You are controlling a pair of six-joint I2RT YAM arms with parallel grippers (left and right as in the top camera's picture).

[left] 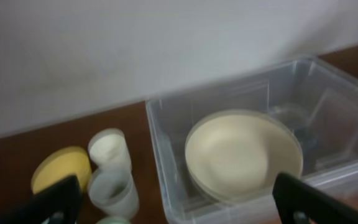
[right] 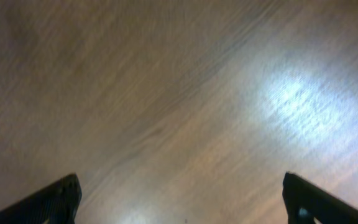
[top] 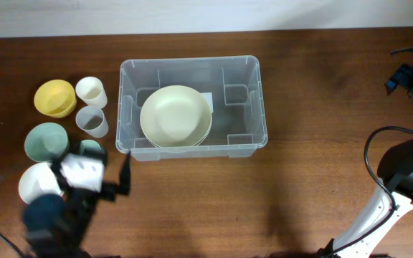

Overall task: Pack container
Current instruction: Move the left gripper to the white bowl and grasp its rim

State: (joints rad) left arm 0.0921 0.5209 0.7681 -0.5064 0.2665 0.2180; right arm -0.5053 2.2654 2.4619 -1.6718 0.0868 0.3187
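The container sits at upper centre of the overhead frame on the table, a cream plate inside it; a yellow bowl and white cup stand left of it; the left claw, lower left, gapes empty; the right claw gapes above the table.
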